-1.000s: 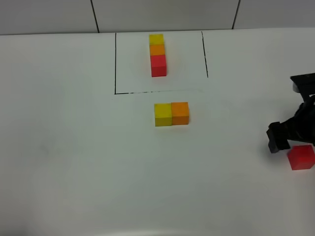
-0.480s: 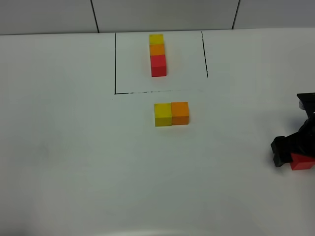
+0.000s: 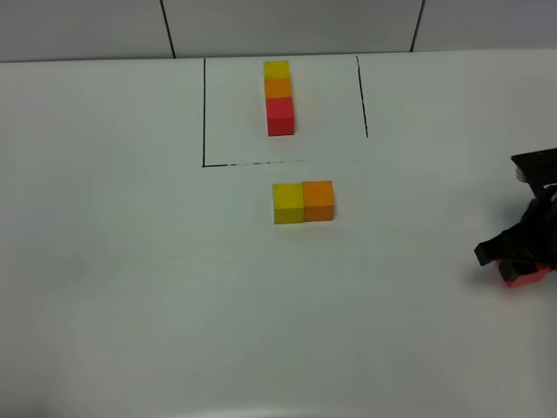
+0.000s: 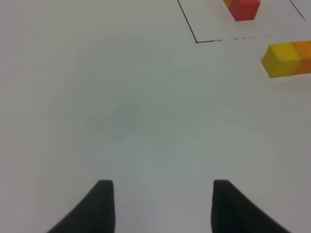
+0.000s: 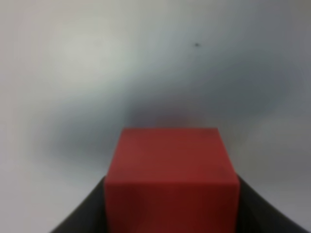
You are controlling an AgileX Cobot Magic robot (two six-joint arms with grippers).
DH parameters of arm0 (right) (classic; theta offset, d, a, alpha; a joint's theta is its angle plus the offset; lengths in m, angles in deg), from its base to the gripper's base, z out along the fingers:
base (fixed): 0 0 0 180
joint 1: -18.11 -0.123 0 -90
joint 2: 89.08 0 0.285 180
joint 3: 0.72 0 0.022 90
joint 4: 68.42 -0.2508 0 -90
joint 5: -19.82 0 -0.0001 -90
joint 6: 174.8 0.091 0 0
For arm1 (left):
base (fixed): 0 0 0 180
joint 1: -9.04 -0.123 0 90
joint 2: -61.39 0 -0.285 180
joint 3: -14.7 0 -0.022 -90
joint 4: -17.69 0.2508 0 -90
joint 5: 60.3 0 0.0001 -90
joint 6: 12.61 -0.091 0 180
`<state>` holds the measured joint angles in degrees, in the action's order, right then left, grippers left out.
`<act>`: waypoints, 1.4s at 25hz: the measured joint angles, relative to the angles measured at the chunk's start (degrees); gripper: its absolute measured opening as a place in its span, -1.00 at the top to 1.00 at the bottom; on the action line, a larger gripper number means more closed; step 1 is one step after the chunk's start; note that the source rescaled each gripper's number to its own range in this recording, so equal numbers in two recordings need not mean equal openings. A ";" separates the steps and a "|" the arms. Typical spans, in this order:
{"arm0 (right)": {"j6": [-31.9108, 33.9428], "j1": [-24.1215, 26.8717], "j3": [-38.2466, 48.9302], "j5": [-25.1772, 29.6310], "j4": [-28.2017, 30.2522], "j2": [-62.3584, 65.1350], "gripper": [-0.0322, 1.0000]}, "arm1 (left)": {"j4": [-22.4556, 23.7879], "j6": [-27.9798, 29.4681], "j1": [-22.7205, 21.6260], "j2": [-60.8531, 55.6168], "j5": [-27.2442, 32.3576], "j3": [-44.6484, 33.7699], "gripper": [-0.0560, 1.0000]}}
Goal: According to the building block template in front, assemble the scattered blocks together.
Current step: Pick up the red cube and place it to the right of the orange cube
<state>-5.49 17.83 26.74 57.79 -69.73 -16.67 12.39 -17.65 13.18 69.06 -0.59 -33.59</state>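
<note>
The building block template (image 3: 278, 91) lies at the back: a yellow, orange and red row inside a drawn black frame (image 3: 204, 113). In front of it the loose yellow cube (image 3: 288, 202) and orange cube (image 3: 318, 200) sit touching side by side. At the right edge my right gripper (image 3: 520, 257) is shut on the red cube (image 3: 527, 278), which is mostly covered there. In the right wrist view the red cube (image 5: 170, 160) fills the gap between the dark fingers (image 5: 85, 216). My left gripper (image 4: 164, 206) hangs over bare table, fingers apart, nothing between them.
The white table (image 3: 130, 287) ends at a tiled wall (image 3: 287, 26) behind the template. In the left wrist view the yellow cube (image 4: 282, 59), the template's red end (image 4: 244, 8) and a frame corner (image 4: 197, 41) show far from the fingers.
My right gripper came down over the red cube and closed on it; the cube is now largely hidden under it. The yellow and orange cubes stayed put.
</note>
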 joint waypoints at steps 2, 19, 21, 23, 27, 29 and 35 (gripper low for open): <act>-5.67 -3.56 -4.11 2.63 1.84 0.06 0.89 | 0.00 0.00 0.00 0.00 0.00 0.00 0.83; -49.42 -22.78 -39.49 15.96 9.36 -22.53 0.89 | 0.00 0.00 0.00 0.00 0.00 0.00 0.83; -50.74 -22.92 -40.25 16.13 8.96 -23.64 0.89 | 0.00 0.00 0.00 0.00 0.00 0.00 0.83; -51.63 -22.92 -41.02 16.26 8.08 -24.43 0.89 | 0.00 0.00 0.00 0.00 0.00 0.00 0.83; -52.66 -22.92 -43.79 17.01 6.04 -26.17 0.89 | 0.00 0.00 0.00 0.00 0.00 0.00 0.83; -52.79 -22.92 -45.42 17.91 5.43 -27.23 0.89 | 0.00 0.00 0.00 0.00 0.00 0.00 0.83; -53.04 -22.92 -48.13 20.15 5.18 -30.28 0.89 | 0.00 0.00 0.00 0.00 0.00 0.00 0.83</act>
<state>-58.53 -5.09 -21.39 77.94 -64.54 -46.94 12.39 -17.65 13.18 69.06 -0.59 -33.59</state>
